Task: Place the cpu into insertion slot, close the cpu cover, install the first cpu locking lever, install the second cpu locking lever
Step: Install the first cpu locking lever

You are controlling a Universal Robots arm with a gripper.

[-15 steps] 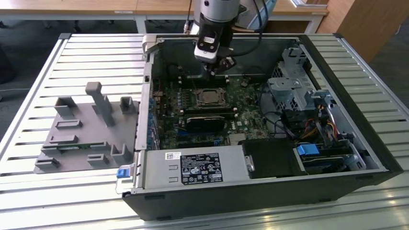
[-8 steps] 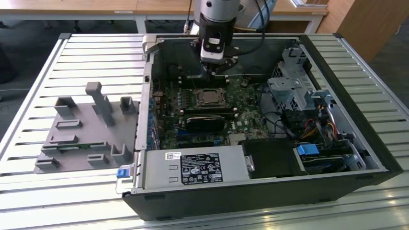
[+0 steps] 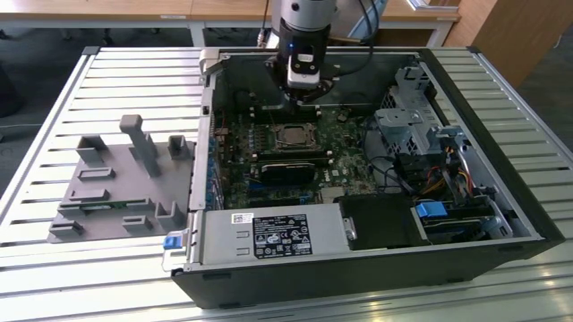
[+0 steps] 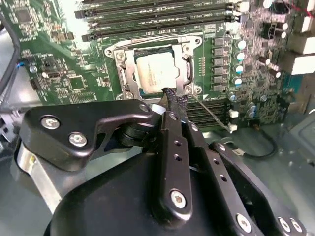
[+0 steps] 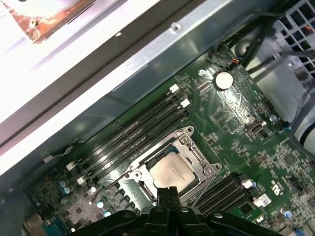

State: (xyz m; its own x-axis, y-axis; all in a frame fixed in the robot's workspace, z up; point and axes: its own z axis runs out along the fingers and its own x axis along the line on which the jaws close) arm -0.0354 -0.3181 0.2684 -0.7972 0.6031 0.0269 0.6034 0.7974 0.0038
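Observation:
The cpu, a pale metal square, lies flat in the insertion slot on the green motherboard. The silvery cpu cover lies down around the chip's edges. A thin wire locking lever sticks out slantwise from the socket's corner, away from the board. My gripper is shut with nothing between its fingers, and its tips are in the air above the board. In the first wrist view the gripper appears just off the cpu. In the exterior view the gripper hangs over the case just behind the socket.
Black memory slots run along both sides of the socket. The open case holds a grey power-supply box, a drive cage and cables. A grey fixture stands on the slatted table at the exterior view's left.

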